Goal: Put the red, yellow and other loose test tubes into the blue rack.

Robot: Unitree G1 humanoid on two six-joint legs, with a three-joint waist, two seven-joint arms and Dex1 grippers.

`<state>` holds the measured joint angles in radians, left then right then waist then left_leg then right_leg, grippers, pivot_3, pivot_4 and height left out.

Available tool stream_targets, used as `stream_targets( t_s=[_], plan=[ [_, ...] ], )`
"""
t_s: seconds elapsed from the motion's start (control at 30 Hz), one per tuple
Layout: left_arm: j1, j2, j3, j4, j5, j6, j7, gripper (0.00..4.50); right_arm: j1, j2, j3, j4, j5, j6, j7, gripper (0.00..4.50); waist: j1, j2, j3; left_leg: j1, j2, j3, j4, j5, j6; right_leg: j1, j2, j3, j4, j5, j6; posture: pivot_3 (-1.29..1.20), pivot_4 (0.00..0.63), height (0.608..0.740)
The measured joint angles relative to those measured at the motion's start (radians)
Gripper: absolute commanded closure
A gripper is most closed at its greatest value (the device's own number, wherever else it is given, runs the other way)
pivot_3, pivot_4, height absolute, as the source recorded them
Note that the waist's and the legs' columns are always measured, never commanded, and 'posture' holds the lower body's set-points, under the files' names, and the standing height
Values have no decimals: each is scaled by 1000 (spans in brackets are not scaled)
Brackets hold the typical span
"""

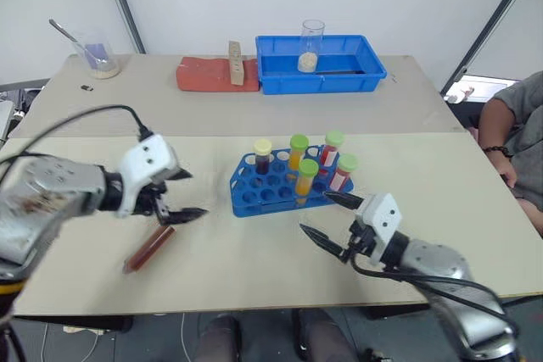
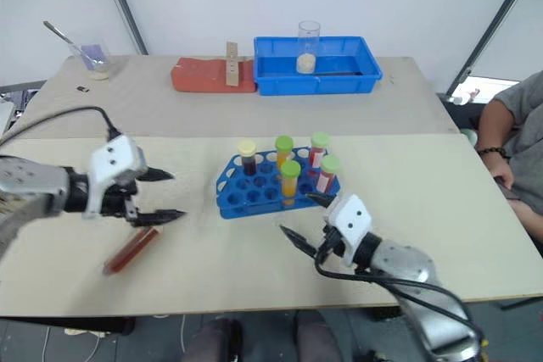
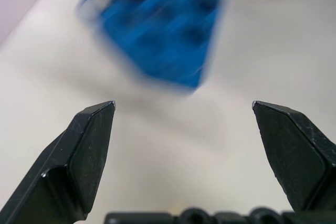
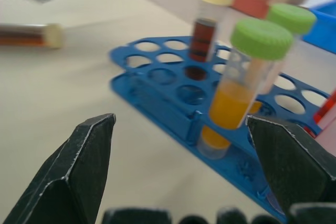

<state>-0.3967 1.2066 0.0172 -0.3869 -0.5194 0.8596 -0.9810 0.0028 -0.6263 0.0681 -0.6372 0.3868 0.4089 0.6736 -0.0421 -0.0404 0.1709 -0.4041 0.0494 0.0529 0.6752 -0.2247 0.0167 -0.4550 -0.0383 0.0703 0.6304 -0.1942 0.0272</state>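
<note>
Near the bench's (image 1: pixel 254 260) front-left corner, one loose test tube (image 1: pixel 150 248) of dark red liquid lies flat, its long axis slanting from the front-left edge toward the centre, just below the left claw (image 1: pixel 182 195), whose fingers are spread and empty. The right claw (image 1: pixel 332 217), likewise spread, hangs just before the blue rack (image 1: pixel 254 191) at mid-bench, which holds five capped tubes upright. The left arm is judged nearer. A blue tray (image 1: pixel 318 82) at the far edge holds a beaker (image 1: pixel 310 45).

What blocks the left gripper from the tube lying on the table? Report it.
Nothing visible. The left gripper is open just above the loose test tube, with bare table between that tube and the blue rack.
</note>
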Motion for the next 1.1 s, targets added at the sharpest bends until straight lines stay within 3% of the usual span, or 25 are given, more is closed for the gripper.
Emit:
stream_targets(
  t_s=[0.27, 0.63, 1.0, 1.1],
  plan=[
    [-94, 52, -124, 97, 33, 145, -71, 0, -144, -158, -1, -55, 160, 172, 162, 93, 6, -5, 3, -3, 0, 0, 0, 0, 0, -1, 0, -1, -1, -1, 0, 0, 150, 740],
    [-42, 104, -168, 3, 22, 400, -40, 0, -269, -136, 65, -35, 196, 189, 242, 93, 6, -6, 4, -3, 0, 0, 1, 0, 0, -1, 0, 0, 0, -1, 0, 0, 150, 740],
    [16, 62, -168, -52, 0, 527, 63, 0, -300, -119, 84, -30, 204, 189, 272, 93, 9, -6, 4, -3, 0, 0, 1, 0, 0, -1, 0, 0, 1, -1, 0, 0, 150, 740],
    [6, 40, -194, -44, 1, 539, 77, 911, -307, -111, 84, -30, 208, 192, 273, 56, 16, -6, 4, -2, 0, 0, 1, 0, 0, -1, 0, 0, 1, -1, 0, 0, 150, 740]
  ],
)
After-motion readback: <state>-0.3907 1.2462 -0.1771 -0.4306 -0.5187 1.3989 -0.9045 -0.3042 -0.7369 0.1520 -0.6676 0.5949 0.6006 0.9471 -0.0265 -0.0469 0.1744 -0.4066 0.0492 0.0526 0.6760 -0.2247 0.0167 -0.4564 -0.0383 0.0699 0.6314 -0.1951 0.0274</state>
